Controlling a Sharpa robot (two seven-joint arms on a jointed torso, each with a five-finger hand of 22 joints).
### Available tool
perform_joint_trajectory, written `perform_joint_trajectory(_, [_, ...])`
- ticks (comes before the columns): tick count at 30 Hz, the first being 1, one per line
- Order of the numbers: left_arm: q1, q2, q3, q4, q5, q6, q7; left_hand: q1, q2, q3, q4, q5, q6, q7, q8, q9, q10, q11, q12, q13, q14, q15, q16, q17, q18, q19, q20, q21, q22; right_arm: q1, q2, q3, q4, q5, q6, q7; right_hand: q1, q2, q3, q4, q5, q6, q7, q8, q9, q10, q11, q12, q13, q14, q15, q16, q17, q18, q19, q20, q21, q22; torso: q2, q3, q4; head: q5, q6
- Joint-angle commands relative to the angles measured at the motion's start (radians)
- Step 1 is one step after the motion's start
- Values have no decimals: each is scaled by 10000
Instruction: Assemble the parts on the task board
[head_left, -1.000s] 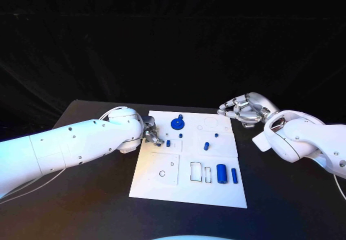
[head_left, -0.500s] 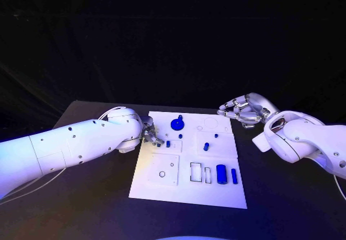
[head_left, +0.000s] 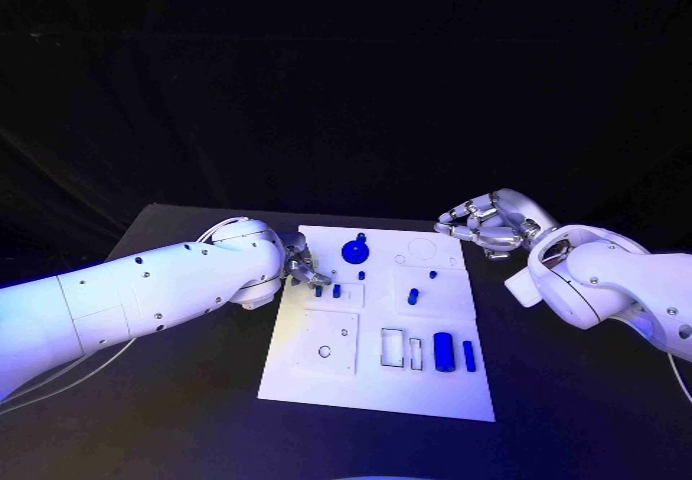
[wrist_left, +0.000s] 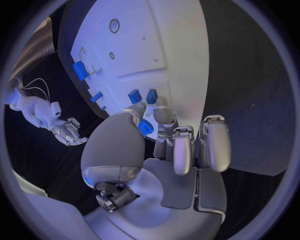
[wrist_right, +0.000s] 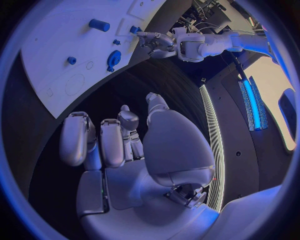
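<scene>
Your left hand (head_left: 303, 270) sits at the left edge of the task board (head_left: 325, 375), and the left wrist view shows its fingertips (wrist_left: 164, 116) holding nothing just above the white plate. 2 small blue pegs (wrist_left: 134, 96) lie on the board just beyond the fingertips. Your right hand (head_left: 490, 222) hovers off the board's far right corner, fingers loosely curled on nothing. Near the board's right side, 2 upright blue cylinders (head_left: 443, 348) stand beside empty rectangular slots.

Each peg looks rigid, light and smooth, probably plastic, so it may slip or twist if you squeeze unevenly. Grip it across its sides, near the middle, leaving its lower end free to enter a hole. Keep it square to the board; a tilted peg is likely to jam.
</scene>
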Motion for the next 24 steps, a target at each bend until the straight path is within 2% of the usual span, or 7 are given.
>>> perform_joint_trajectory(1, [2, -67, 17, 59, 608, -1436, 477, 45, 49, -93, 10, 73, -176, 26, -71, -9, -220, 41, -260, -302, 962, 26, 22, 2335, -70, -171, 12, -137, 72, -9, 11, 0, -5, -102, 70, 48, -13, 93, -79, 3, 55, 37, 49, 36, -12, -30, -53, 55, 0, 320, -53, -57, -8, 139, 2, -45, -61, 780, -4, 6, -2, -24, 54])
perform_joint_trajectory(6, [3, -247, 31, 181, 1153, -2299, 1050, 143, 4, -233, 18, 71, -416, 134, -124, -21, -730, 136, -969, -1173, 957, 101, 12, 2324, 82, -579, 51, -570, -582, -10, 4, 0, -14, -102, 62, 47, -15, 92, -83, 5, 56, 37, 49, 36, -13, -29, -53, 55, -1, 320, -53, -59, -9, 137, 6, -45, -54, 784, 4, 4, 1, -45, 58])
perform_joint_trajectory(10, [3, -378, 40, 281, 1729, -3242, 1841, 209, -48, -826, 4, 69, -1409, 617, -488, -184, -1945, 588, -1796, -1785, 867, 479, -180, 2085, 652, -2333, 287, -2695, -3376, -12, 1, 0, -28, -102, 60, 48, -20, 93, -88, 10, 58, 37, 49, 37, -13, -31, -53, 53, -4, 318, -53, -65, -16, 140, 0, -45, -66, 778, 1, 2, -1, -91, 85])
perform_joint_trajectory(16, [-3, -358, 32, 346, 1796, -3700, 2925, 1372, 25, -887, -91, 66, -2303, 1081, -682, -416, -3195, 1040, -2281, -2194, 383, 889, -973, 1178, 1124, -3912, 664, -5439, -6309, -15, -15, 0, -27, -102, 47, 50, -24, 96, -93, 15, 60, 37, 49, 38, -13, -56, -53, 22, -39, 315, -53, -78, -31, 145, -12, -45, -92, 764, 14, 7, -4, -178, 118])
perform_joint_trajectory(17, [-17, -332, 26, 373, 1684, -3756, 3237, 2019, 39, -641, -80, 49, -2457, 1177, -735, -548, -3573, 1160, -2476, -2392, -1649, 1002, -4366, -2274, 1079, -3938, 834, -5836, -6578, -16, -14, 0, -29, -102, 43, 54, -24, 96, -93, 15, 61, 37, 49, 38, -13, -59, -53, 18, -43, 314, -53, -82, -36, 147, -16, -45, -99, 760, 18, 0, -5, -191, 118])
perform_joint_trajectory(19, [-75, -276, 15, 426, 1378, -3808, 4054, 2835, 8, -260, -287, 86, -2627, 1212, -824, -683, -4124, 1228, -2862, -2671, -2891, 1047, -6613, -4362, 1143, -4036, 850, -6168, -6789, -20, -8, 0, -33, -102, 42, 66, -16, 100, -95, 14, 68, 41, 47, 43, -12, -114, -54, -48, -114, 298, -53, -134, -96, 163, -52, -45, -174, 720, 16, -8, -7, -233, 116])
perform_joint_trajectory(24, [-231, -33, -3, 386, -127, -3828, 5333, 4265, -457, 507, -629, 77, -2723, 1166, -1222, -1273, -4718, 1352, -3841, -3680, -3190, 1195, -7989, -5601, 1144, -4220, 1002, -6959, -7293, -39, 8, 0, -34, -229, 60, 91, 65, 124, -103, -10, 99, 85, 32, 82, -1, -172, -66, -108, -176, 320, -59, -63, 0, 144, -6, -48, -93, 772, 13, 4, -3, -296, 132])
